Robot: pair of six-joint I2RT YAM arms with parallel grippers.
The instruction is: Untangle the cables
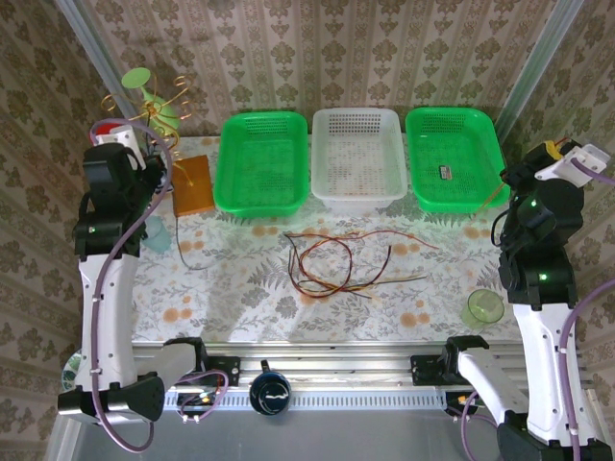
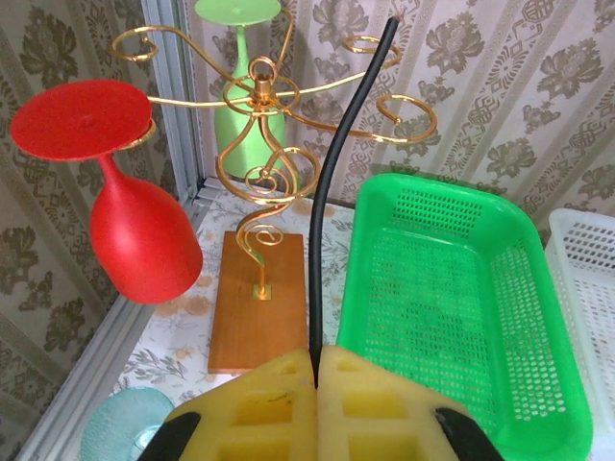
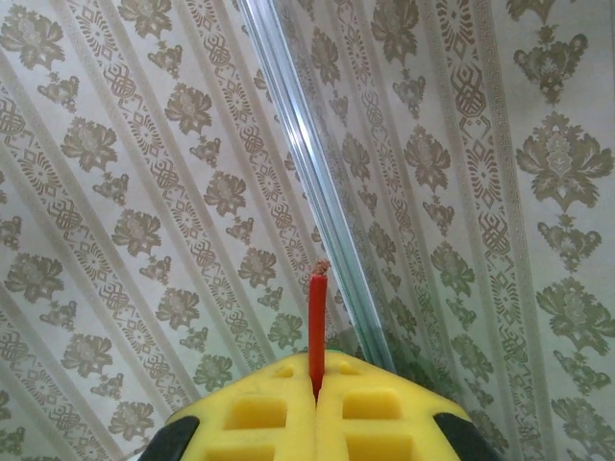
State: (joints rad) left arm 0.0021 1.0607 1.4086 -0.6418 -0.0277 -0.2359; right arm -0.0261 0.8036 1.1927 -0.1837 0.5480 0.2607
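Left pincer [image 2: 317, 363] pinches a black cable [image 2: 323, 211] rising toward 12 o'clock; right pincer [image 3: 316, 373] pinches a red cable [image 3: 316, 317], likewise.

Staged robot test cell, dressed as a home.
Wallpaper panels [image 3: 115, 192] in aluminium framing [image 3: 312, 192] stand ahead of the right gripper [image 3: 316, 386]; floral tablecloth [image 1: 240, 298] and aluminium mounting rail [image 1: 327, 368] lie to its left.

My left pincer's yellow pads [image 2: 252, 408] look like matt, pitted foam. The thin black cable [image 2: 325, 211] between them wears a smooth, dull sheath. Upper left, the curly gold wire stand [image 2: 260, 96] is polished metal on a satin wooden base [image 2: 245, 327]; the green perforated basket [image 2: 452, 307], right, is glossy plastic.
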